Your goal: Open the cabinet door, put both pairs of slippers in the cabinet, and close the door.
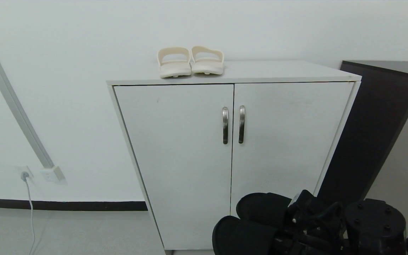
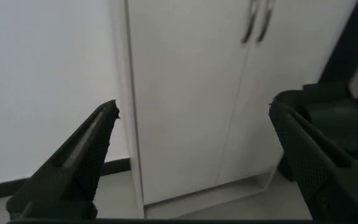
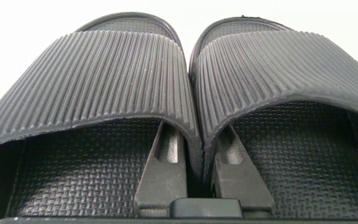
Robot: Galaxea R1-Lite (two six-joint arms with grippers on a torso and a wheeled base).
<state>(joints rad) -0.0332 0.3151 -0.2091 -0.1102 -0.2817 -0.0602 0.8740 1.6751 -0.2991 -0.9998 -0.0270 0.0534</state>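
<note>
The white cabinet (image 1: 175, 159) stands against the wall with both doors shut, its two metal handles (image 1: 233, 124) side by side at the middle. A cream pair of slippers (image 1: 190, 62) rests on its top, toward the left. Low in front of the right door, my right gripper (image 1: 306, 219) is shut on the black pair of slippers (image 1: 257, 216). In the right wrist view its fingers (image 3: 163, 174) reach one into each black slipper (image 3: 104, 74), pinching the inner walls together. My left gripper (image 2: 194, 109) is open with nothing in it, off to the left of the cabinet.
A dark cabinet (image 1: 377, 124) stands close to the white one's right side. On the left, a slanted cable duct (image 1: 12, 102) runs down the wall to a socket with a plugged-in cable (image 1: 25, 175). Grey floor (image 1: 66, 230) lies open there.
</note>
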